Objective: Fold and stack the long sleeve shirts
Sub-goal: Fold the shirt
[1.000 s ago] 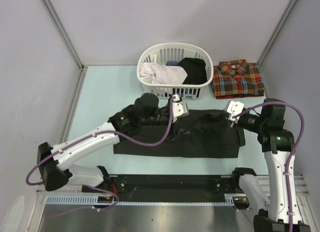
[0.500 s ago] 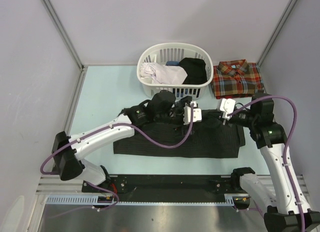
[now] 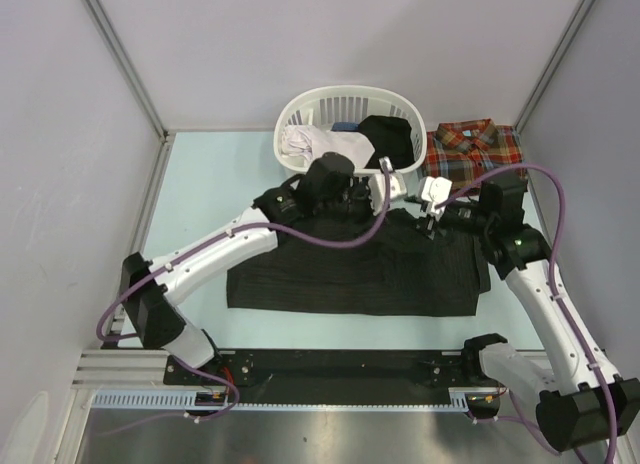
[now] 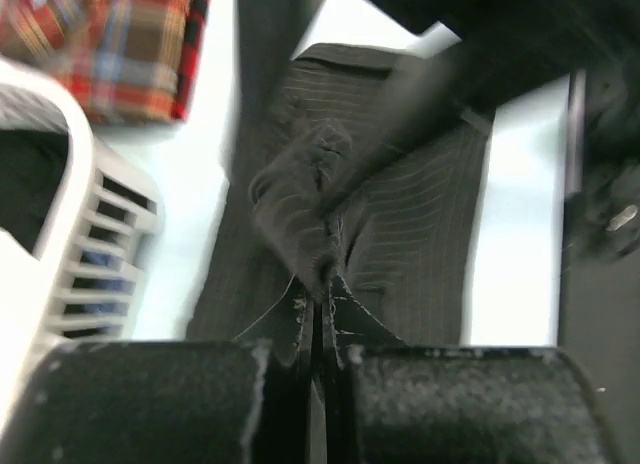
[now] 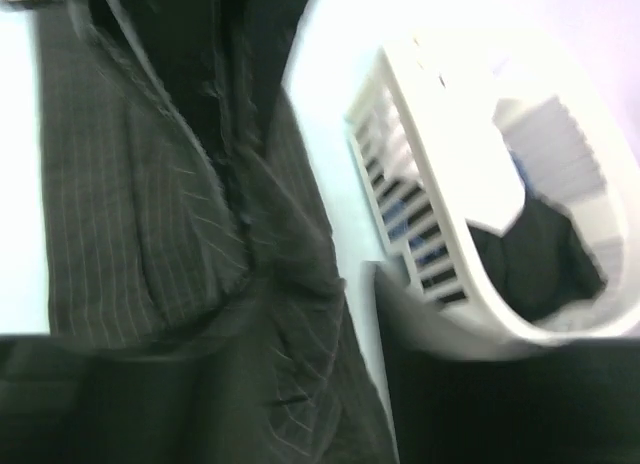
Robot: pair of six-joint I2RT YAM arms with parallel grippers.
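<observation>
The left fingers (image 4: 295,389) are clenched on a bunched fold of the black pinstriped shirt (image 3: 360,274). In the left wrist view the cloth rises straight out of the seam between them. Pinched this tightly, the fold should follow wherever the arm goes. The right fingers (image 3: 432,199) sit just beside them at the shirt's far edge, over dark striped cloth. Their own view is blurred, but they are opening to release. Both sets meet on the far edge, right of centre. I judge this to be a hold on the collar or shoulder line, already raised and ready to bring it toward the near side for a fold. The rest of the shirt lies spread flat on the bench (image 3: 200,184). Just beyond the fingers stands the white laundry basket (image 3: 345,91), with more clothes in it. To its right, in the far right corner, the plaid shirt (image 3: 475,159) lies folded. It looks like the start of the stack.
</observation>
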